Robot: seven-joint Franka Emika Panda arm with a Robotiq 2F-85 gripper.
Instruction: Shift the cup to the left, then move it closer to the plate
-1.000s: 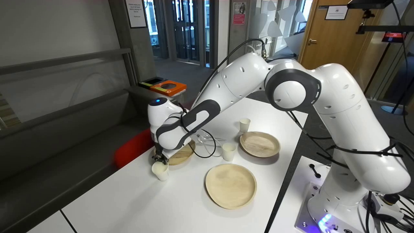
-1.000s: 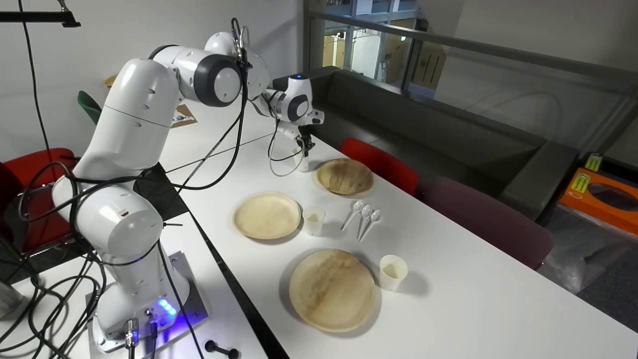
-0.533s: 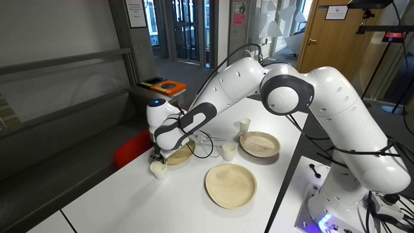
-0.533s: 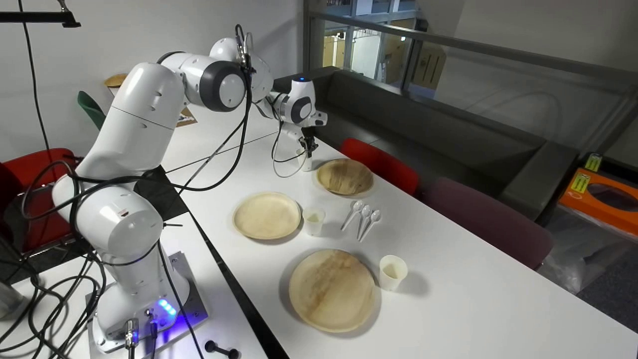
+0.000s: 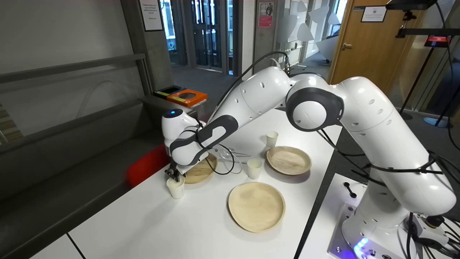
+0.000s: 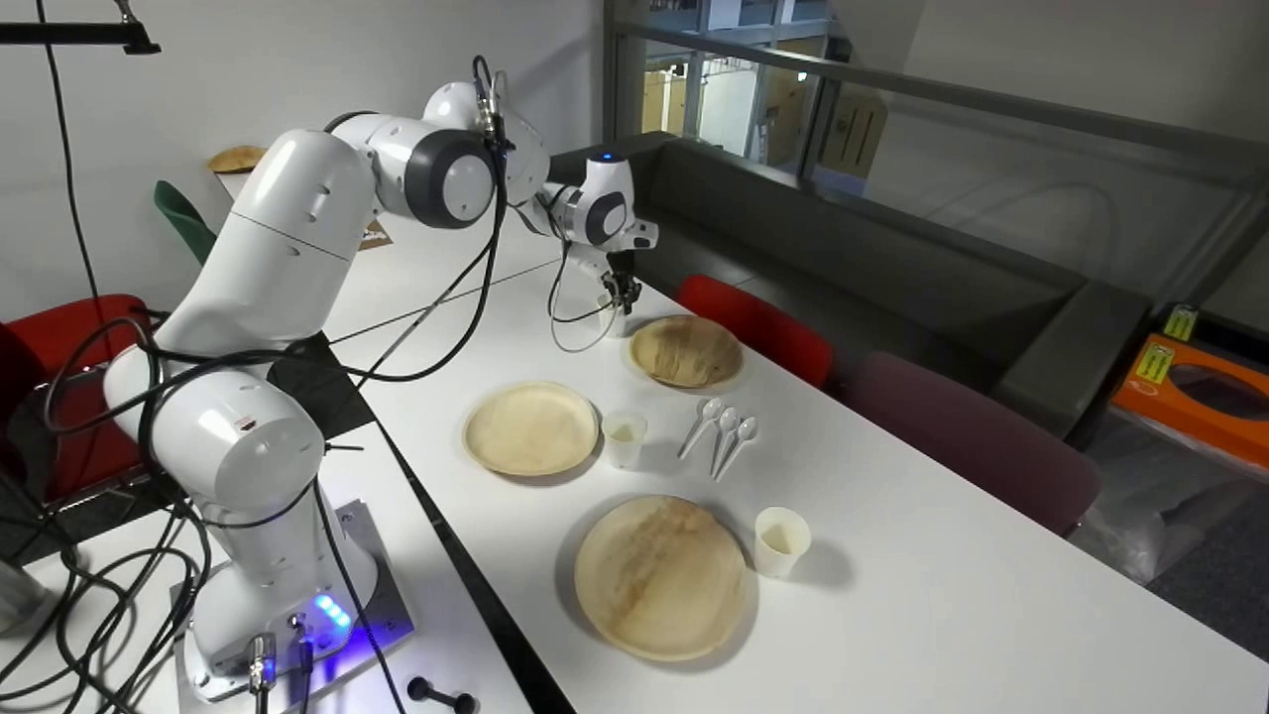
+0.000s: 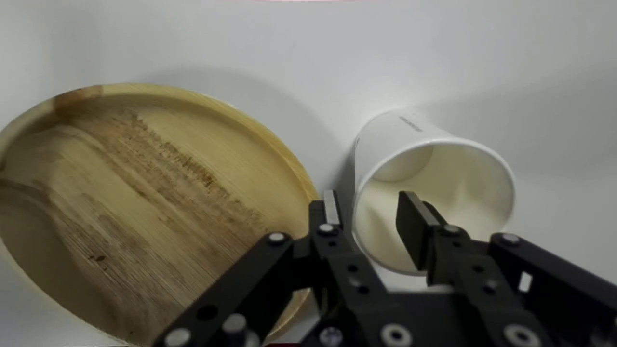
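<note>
The whitish cup [image 7: 390, 132] stands on the white table beside a tan wooden plate [image 7: 159, 193], with a narrow gap between them in the wrist view. The cup [image 5: 176, 190] and plate [image 5: 199, 173] also show in an exterior view, and the cup [image 6: 614, 324] and plate [image 6: 686, 352] in an exterior view. My gripper [image 7: 366, 196] is over the cup's plate-side rim. One finger [image 7: 331, 209] is outside the cup, by the plate's edge. The other finger [image 7: 413, 221] is over the cup's mouth. The jaws stand apart, with the rim between them.
Two more plates, a pale one [image 5: 257, 207] and a tan one [image 5: 289, 160], lie on the table. Two more cups stand there, one near [image 5: 254, 169] and one far [image 5: 272, 139]. Plastic spoons [image 6: 719, 436] lie beyond the plate. A red chair [image 6: 758, 322] is at the table edge.
My gripper and the cup have moved slightly towards the nearby plate. The cup looked tilted a second ago and stands more upright now. The other cups and plates have not moved.
</note>
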